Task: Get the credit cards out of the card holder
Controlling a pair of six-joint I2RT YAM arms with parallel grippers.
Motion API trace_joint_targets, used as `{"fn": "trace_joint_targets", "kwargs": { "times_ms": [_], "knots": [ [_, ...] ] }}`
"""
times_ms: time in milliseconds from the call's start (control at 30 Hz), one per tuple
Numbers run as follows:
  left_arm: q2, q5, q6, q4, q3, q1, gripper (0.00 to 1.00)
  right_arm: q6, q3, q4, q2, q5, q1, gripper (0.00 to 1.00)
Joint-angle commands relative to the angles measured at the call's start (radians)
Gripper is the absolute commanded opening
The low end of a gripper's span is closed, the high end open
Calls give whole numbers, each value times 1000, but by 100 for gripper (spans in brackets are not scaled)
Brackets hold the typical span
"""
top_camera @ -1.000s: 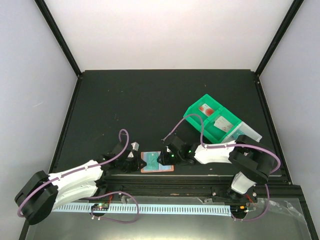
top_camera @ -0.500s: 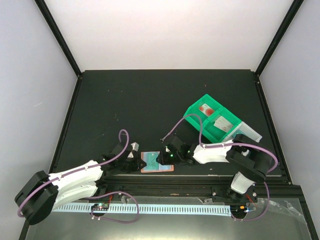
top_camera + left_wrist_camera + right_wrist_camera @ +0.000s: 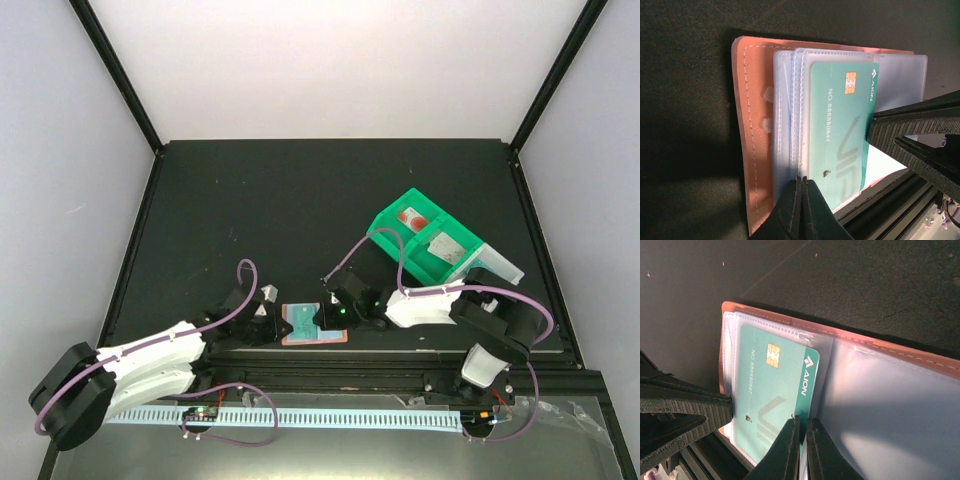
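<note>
Wallet (image 3: 752, 125) lies open at the tabletop (image 3: 300, 200) near edge, between both hands; from above they cover much of it. Cards counted: one, teal card (image 3: 840, 130), in clear sleeves (image 3: 785, 125); whether more lie beneath, cannot tell. Left hand (image 3: 801, 182) pinched shut, empty, tips on the sleeves. Right hand (image 3: 800, 422) closed on the card's long edge. One green bin (image 3: 395, 225) off right, contents unclear.

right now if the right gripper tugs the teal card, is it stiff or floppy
Likely stiff: the teal card lies flat with straight edges. Its clear sleeve looks glossy, so it probably slides. The card holder looks thin and light, so it may drag along unless the left gripper pins it.
</note>
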Motion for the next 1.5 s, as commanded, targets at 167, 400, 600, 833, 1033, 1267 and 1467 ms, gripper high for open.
{"fn": "trace_joint_targets", "kwargs": {
  "times_ms": [167, 400, 600, 833, 1033, 1267, 1467],
  "knots": [
    [-3, -6, -4, -5, -9, 5, 2, 22, -54, 79, -7, -8, -14, 1],
    [-4, -8, -17, 1, -16, 5, 2, 30, -113, 136, -42, -34, -48, 1],
    [-6, -10, -14, -10, -13, 5, 1, 39, -152, 208, -56, -72, -59, 5],
    [-12, 1, -21, -11, -14, 5, 1, 79, -171, 314, 5, -125, -59, 14],
    [-28, -4, -21, -26, -10, 5, 1, 94, -171, 341, 40, -135, -59, 13],
    [-35, -1, -28, -11, -22, 5, 1, 88, -191, 320, 3, -99, -63, 1],
    [-51, -16, -32, -26, -26, 5, 2, 78, -211, 319, -21, -109, -85, 1]
  ]
}}
